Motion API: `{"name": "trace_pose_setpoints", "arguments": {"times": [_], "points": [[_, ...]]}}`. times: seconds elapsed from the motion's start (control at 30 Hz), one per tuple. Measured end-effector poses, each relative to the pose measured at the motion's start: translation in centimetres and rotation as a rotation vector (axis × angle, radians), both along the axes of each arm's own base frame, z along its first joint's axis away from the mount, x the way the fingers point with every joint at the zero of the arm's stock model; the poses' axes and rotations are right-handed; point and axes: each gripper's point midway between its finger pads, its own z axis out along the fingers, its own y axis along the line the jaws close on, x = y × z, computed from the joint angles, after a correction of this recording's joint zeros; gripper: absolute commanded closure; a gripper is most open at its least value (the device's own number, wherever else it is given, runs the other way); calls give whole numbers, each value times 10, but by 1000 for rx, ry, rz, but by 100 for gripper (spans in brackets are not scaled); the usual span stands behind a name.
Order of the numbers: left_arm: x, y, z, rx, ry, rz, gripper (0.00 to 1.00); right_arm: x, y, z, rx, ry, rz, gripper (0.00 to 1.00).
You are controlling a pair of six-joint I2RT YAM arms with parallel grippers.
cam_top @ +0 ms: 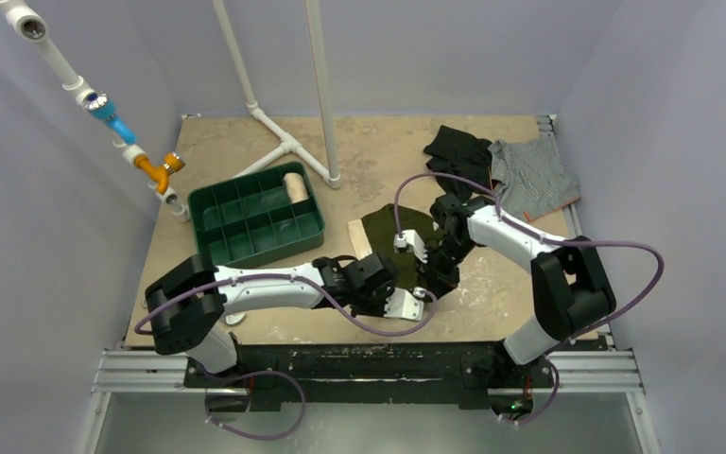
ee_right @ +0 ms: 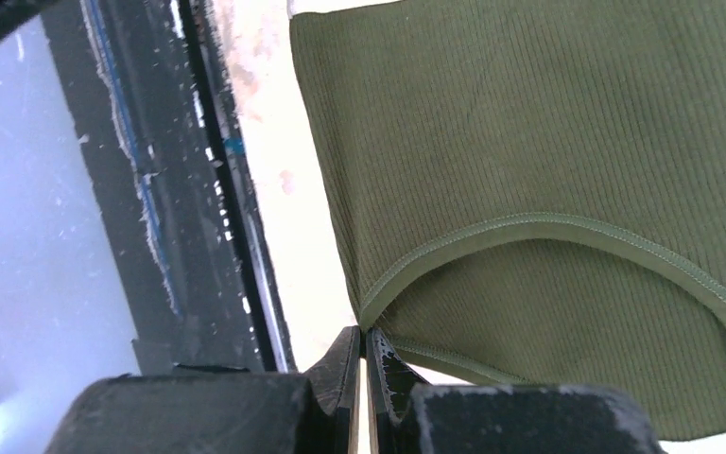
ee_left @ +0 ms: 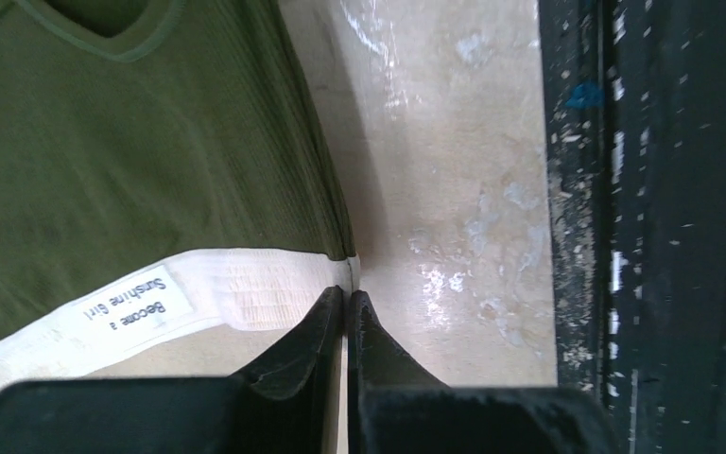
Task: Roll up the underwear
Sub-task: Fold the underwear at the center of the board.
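Looking from above, you find the underwear [cam_top: 402, 232] near the middle of the table [cam_top: 246, 142], between the two arms. It is olive green and spread out, not rolled. Its cream waistband [cam_top: 359, 236] is on the left side, near the green compartment tray [cam_top: 255, 222]. Both wrists are low over the near edge of the cloth.

On the left wrist camera, the left gripper [ee_left: 347, 303] has its fingers pressed together. The tips meet exactly at the corner of the waistband, and this corner seems nipped between them. A white label [ee_left: 132, 307] with printed words is on the waistband just beside them. The black rail [ee_left: 681, 227] of the table edge runs along the right of this view.

On the right wrist camera, the right gripper [ee_right: 364, 345] is also pressed together. Its tips pinch the cloth at the point where the stitched hem of the leg opening reaches the edge.

One cream roll [cam_top: 293, 186] stands in a far compartment of the tray. A black garment [cam_top: 458, 147] and a grey striped garment [cam_top: 529, 175] lie touching at the far right corner, well apart from the underwear.
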Motion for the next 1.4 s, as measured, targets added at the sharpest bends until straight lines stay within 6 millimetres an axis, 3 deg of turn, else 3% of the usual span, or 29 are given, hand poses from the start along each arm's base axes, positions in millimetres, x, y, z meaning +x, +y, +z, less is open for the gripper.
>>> {"name": "trace_pose_setpoints", "arguments": {"times": [0.23, 0.5, 0.6, 0.73, 0.87, 1.0, 1.17, 1.4], "points": [[-16, -10, 30, -45, 101, 27, 100, -10, -7, 26, -6, 0, 38, 100], [-34, -9, 50, -93, 206, 48, 100, -2, -4, 70, 21, -71, 25, 100], [-26, -8, 63, -127, 231, 78, 100, 13, 0, 85, 21, -116, 17, 100], [11, -2, 83, -196, 260, 185, 100, 36, 3, 93, -13, -140, 14, 100], [46, 12, 95, -239, 279, 288, 100, 64, 9, 84, -68, -124, 15, 100], [78, 24, 95, -251, 297, 370, 100, 104, 21, 67, -115, -110, 14, 100], [108, 32, 71, -210, 334, 452, 100, 152, 35, 43, -163, -124, 6, 100], [134, 42, 40, -149, 350, 542, 100, 189, 44, 15, -212, -129, -13, 100]]}}
